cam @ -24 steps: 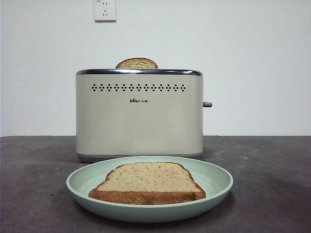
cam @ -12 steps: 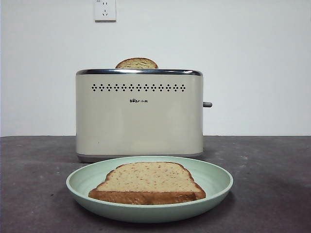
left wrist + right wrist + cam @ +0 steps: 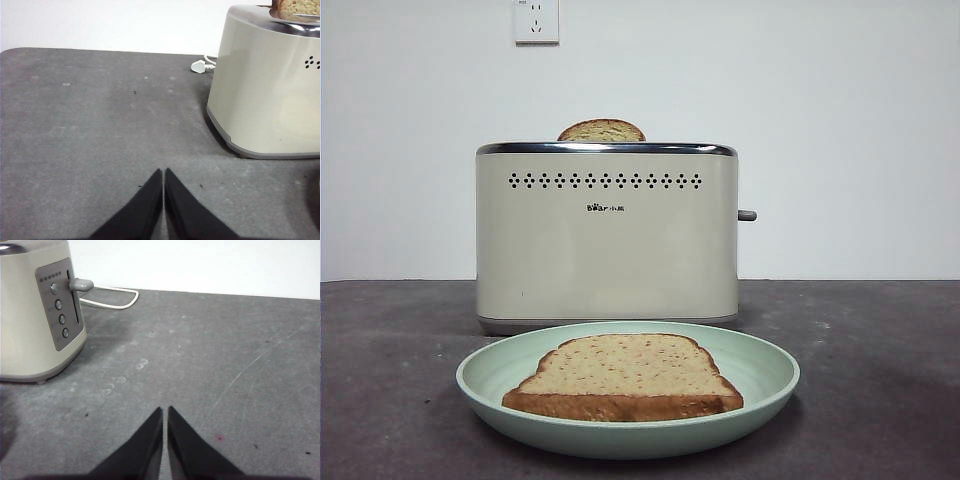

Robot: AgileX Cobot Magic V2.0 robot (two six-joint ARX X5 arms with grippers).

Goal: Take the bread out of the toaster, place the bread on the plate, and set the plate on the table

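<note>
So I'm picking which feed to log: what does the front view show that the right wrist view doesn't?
Only the front view shows the plate on the table with the bread lying flat on it, a second slice poking from the toaster's top, the vent holes and a wall socket.

Only the right wrist view shows the right gripper, jaws shut over bare tabletop, the toaster's button panel and a white cord.

Both show the toaster, its lever and the table.
</note>
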